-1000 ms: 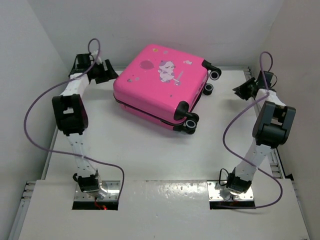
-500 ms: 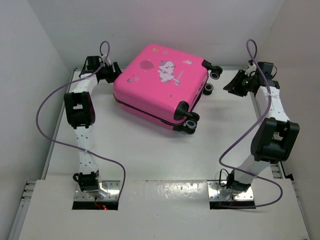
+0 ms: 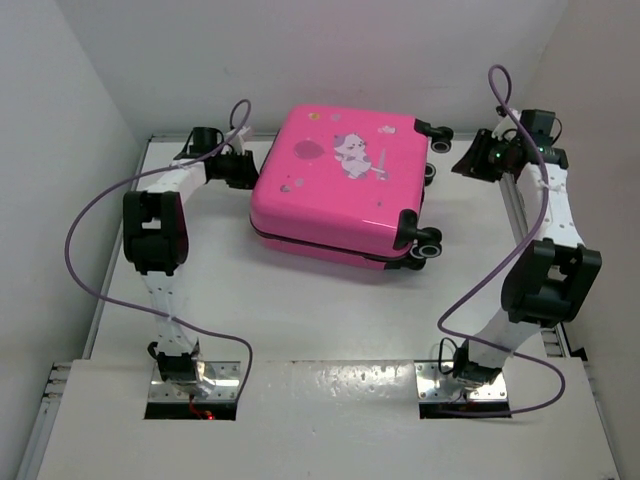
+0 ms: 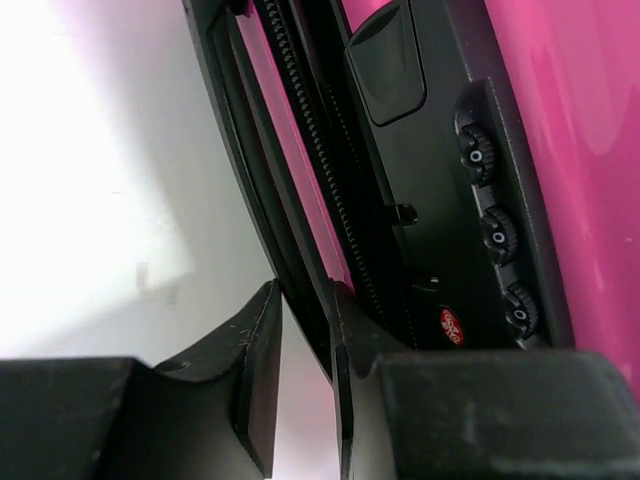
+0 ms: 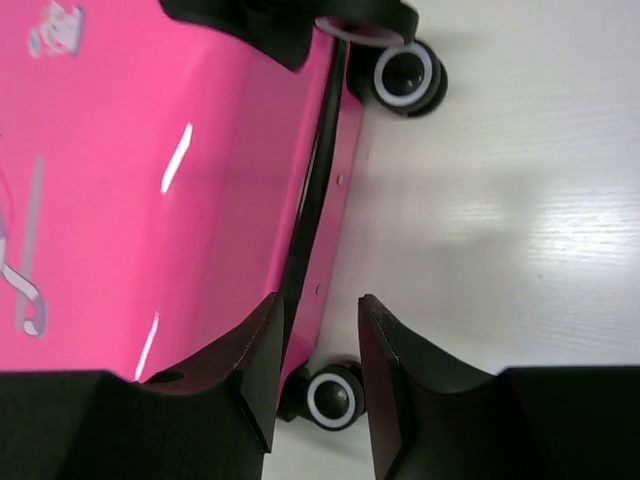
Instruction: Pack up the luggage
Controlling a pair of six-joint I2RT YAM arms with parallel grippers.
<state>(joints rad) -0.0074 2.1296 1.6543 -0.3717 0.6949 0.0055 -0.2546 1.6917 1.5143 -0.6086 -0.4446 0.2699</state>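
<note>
The luggage's [image 3: 340, 190] trim [image 4: 262, 200] runs between the nearly closed left gripper's [image 4: 303, 310] jaws, grip unclear, probably for unzipping. The right gripper [image 5: 318, 310], half-open and empty, flanks the wheeled side.

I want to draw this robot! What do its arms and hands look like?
Both arms, left arm and right arm, are white segments with chunky black joints. A long purple cable loops along each. The left hand and right hand are black with two wedge-shaped fingers. Silver plates sit under the bases.
</note>
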